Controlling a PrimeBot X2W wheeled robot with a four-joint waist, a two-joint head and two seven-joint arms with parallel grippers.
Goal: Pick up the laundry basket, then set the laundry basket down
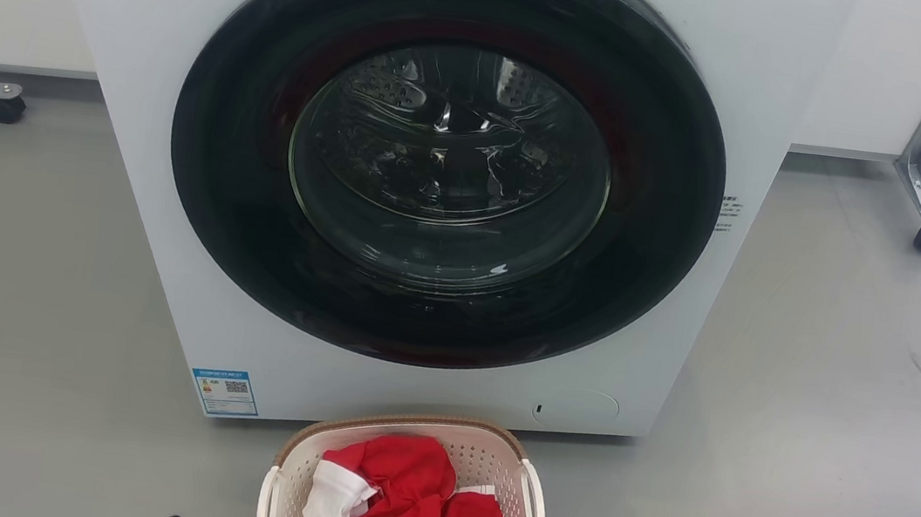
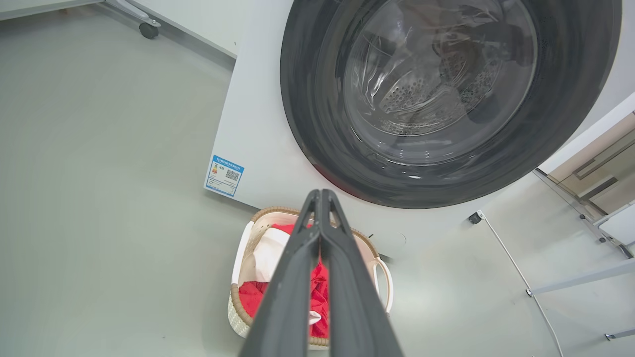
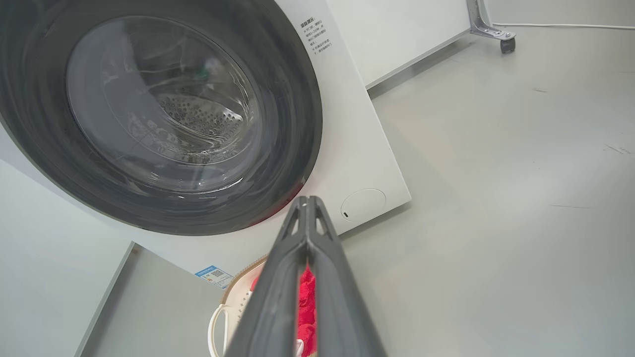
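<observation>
The laundry basket [image 1: 405, 420], holding red and white cloth [image 1: 405, 498], sits just before the washer [image 1: 140, 79] with open floor [image 1: 27, 284] either side — left tool [image 2: 321, 194] and right tool [image 3: 307, 199] pinched together, empty

The washer [image 1: 145, 35] carries two patches of print. At the lower left corner of its front sits a blue-edged label [image 1: 225, 392] with a small QR code [image 1: 236, 386] and a line of white characters along its blue top band, too small to read. Right of the door, a short block of dark Chinese characters [image 3: 314, 35] runs down the white panel in several lines. It is recognisable as script, but none of it resolves into readable words or numbers.
</observation>
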